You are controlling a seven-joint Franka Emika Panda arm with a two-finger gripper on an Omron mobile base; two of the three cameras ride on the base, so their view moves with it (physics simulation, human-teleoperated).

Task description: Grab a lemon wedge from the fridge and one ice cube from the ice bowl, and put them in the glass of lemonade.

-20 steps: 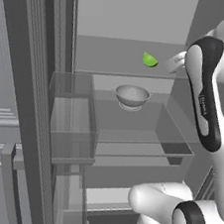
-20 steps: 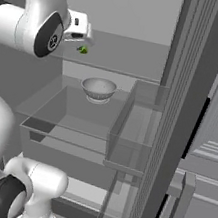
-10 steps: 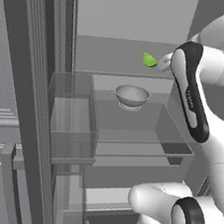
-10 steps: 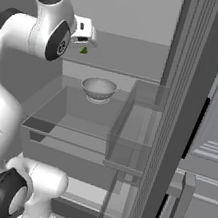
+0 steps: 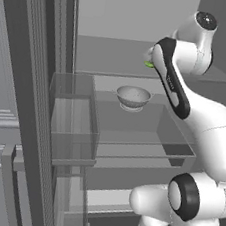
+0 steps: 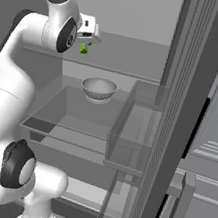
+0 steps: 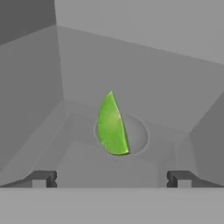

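The lemon wedge [image 7: 113, 124] lies on the upper fridge shelf [image 5: 107, 59], a small yellow-green sliver standing on its curved edge with its point up. In the hand view it sits centred ahead of the gripper [image 7: 111, 178], whose two finger tips are spread wide with nothing between them. In the right base view the wedge [image 6: 83, 48] shows just under the hand, and in the left base view only a green edge [image 5: 149, 64] peeks out beside the forearm.

One shelf lower stands a pale bowl [image 5: 133, 97] on a clear tray [image 5: 176, 148], with a clear door-side bin [image 5: 71, 122] beside it, all inside the open fridge [image 6: 184, 94].

The wedge is thin and balanced upright, so the likeliest failure is a nudge. If one finger reaches it before the other, it may tip or skid toward the back wall instead of being caught. Whether its flat faces line up with the closing direction cannot be told, and a pinch across the tapered point could squirt it out. Coming down too far risks pressing the tips onto the shelf; stopping too high would close them on air. The arm is folded tightly into the compartment, so the elbow or wrist could brush the shelf edge or the fridge wall on the way out, and a loosely held wedge might drop into the bowl or tray below.
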